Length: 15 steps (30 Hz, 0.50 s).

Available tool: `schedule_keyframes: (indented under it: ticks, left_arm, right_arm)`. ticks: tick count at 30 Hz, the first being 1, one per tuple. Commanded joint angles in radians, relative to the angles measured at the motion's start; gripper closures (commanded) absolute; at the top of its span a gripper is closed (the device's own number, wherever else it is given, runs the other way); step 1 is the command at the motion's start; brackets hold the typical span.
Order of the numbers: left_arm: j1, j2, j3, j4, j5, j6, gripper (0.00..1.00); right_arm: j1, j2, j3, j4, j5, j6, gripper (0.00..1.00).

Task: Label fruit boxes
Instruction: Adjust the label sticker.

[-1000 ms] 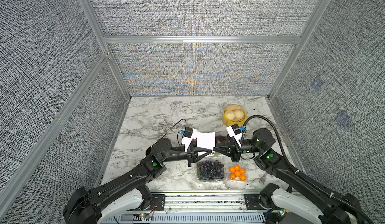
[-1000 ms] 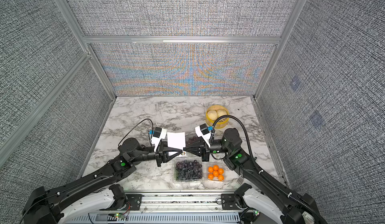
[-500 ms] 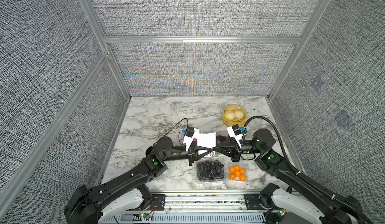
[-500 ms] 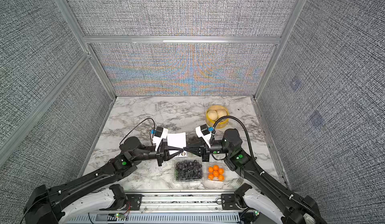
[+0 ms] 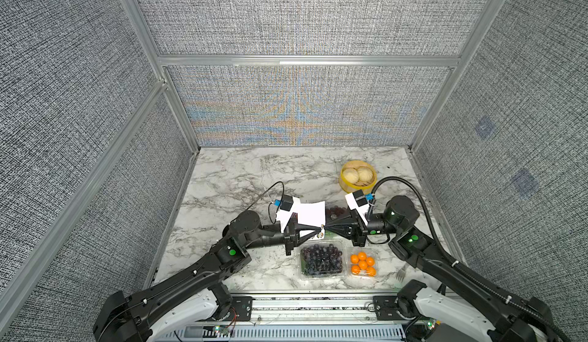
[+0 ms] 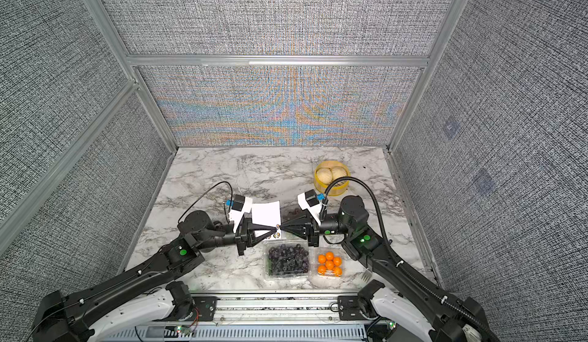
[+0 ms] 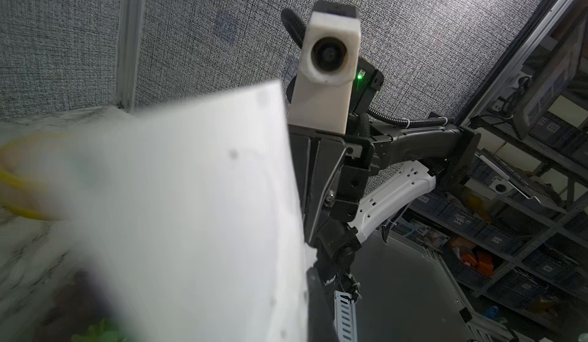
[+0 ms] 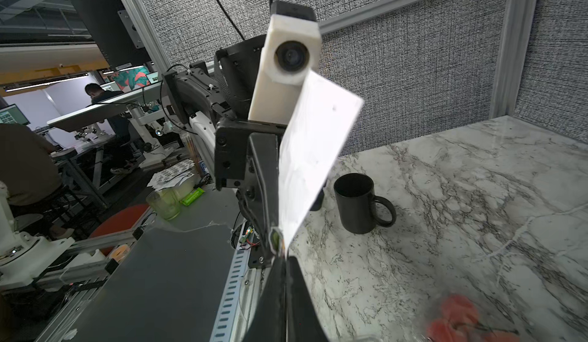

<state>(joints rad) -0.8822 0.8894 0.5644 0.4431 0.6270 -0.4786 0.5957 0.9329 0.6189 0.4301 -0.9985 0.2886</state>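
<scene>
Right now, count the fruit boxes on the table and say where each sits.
4. The dark grape box sits near the front edge, the orange box beside it; the red fruit box lies farther back; a green grape box is mostly hidden under the right gripper.
</scene>
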Motion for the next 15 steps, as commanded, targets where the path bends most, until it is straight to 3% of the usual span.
schedule_keyframes:
  ticks: [1,5,8,11,15]
  left_arm:
    - [-0.001,-0.022,-0.004,-0.003,-0.014,0.02,0.97]
    - [0.0,-0.036,-0.008,-0.015,-0.054,0.023,0.97]
    - [0.0,-0.033,-0.002,-0.026,-0.071,0.032,0.97]
    - [0.0,-0.033,0.002,-0.032,-0.084,0.036,0.96]
    - [0.0,-0.024,0.006,-0.001,-0.065,0.019,0.96]
  right_arm:
    - [0.001,0.004,0.008,-0.01,0.004,-0.011,0.91]
    - [0.002,0.021,-0.003,0.045,-0.06,0.022,0.84]
    - [0.006,0.032,-0.015,0.117,-0.14,0.059,0.64]
    - [0.023,0.023,-0.031,0.13,-0.135,0.049,0.46]
    - [0.051,0.037,0.004,0.043,-0.097,-0.011,0.45]
